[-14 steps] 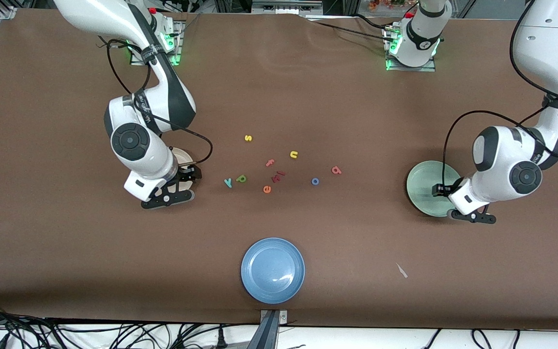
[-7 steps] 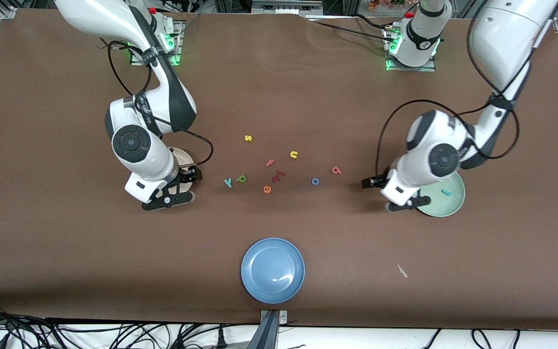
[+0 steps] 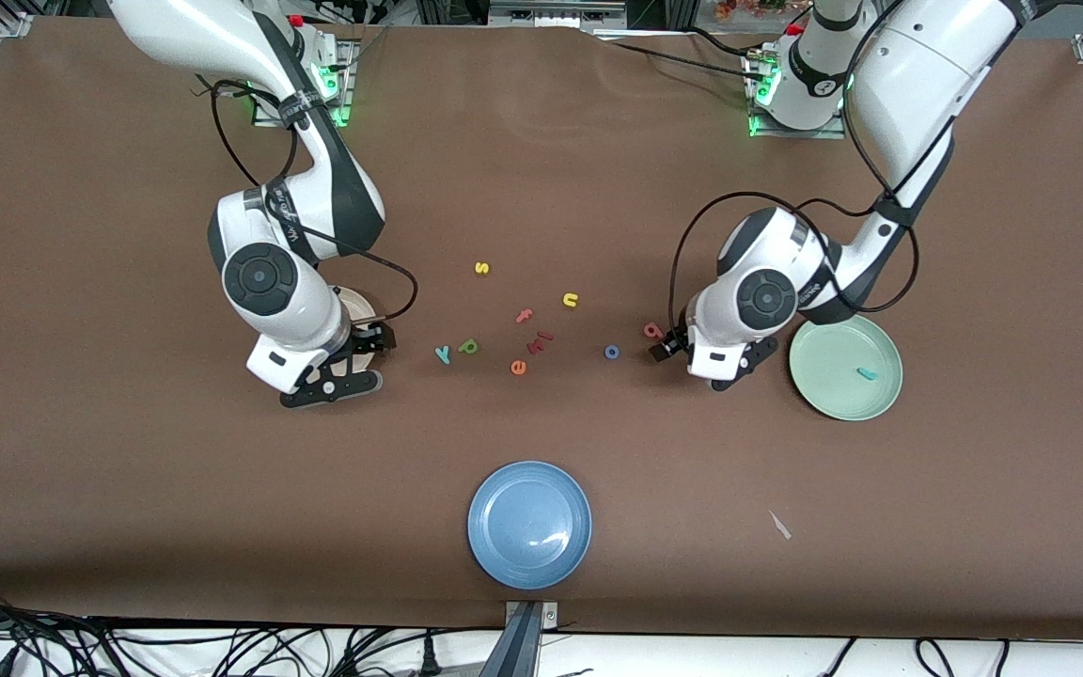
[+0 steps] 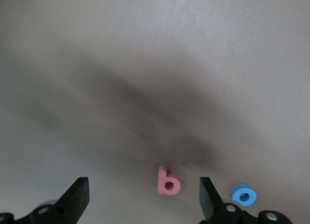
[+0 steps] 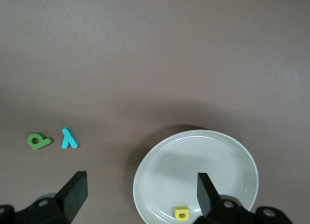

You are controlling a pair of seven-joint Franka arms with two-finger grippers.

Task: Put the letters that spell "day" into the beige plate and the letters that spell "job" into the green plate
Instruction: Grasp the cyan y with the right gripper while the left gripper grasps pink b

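Mid-sort at my two-arm table: two of six letters look home. The teal j [image 3: 867, 374] lies inside the green plate [image 3: 824, 395] at the left arm's end of the table, and the yellow d [image 5: 182, 214] sits just inside the rim of the beige plate [image 5: 160, 171] at the right arm's end, a plate the front view mostly hides under the right arm. I judge four letters are left. The left gripper [image 4: 143, 195] hangs with its fingers spread and empty over the bare mat, the red b [image 3: 653, 330] lying between the finger lines in its wrist view and the blue o [image 3: 612, 352] just beside, at about eight o'clock from the b in the front view. My guess is the b goes next, then the o. The right gripper [image 5: 140, 192] hovers over the beige plate, fingers also spread and holding nothing. The green a [image 3: 469, 347] and teal y [image 3: 443, 354] lie side by side on the mat toward the table's middle, at roughly three o'clock from that plate. The yellow s [image 3: 481, 268], yellow n [image 3: 571, 300], orange e [image 3: 518, 367] and pink f [image 3: 525, 316] are not wanted, nor is the blue plate [image 3: 529, 524] at six o'clock.
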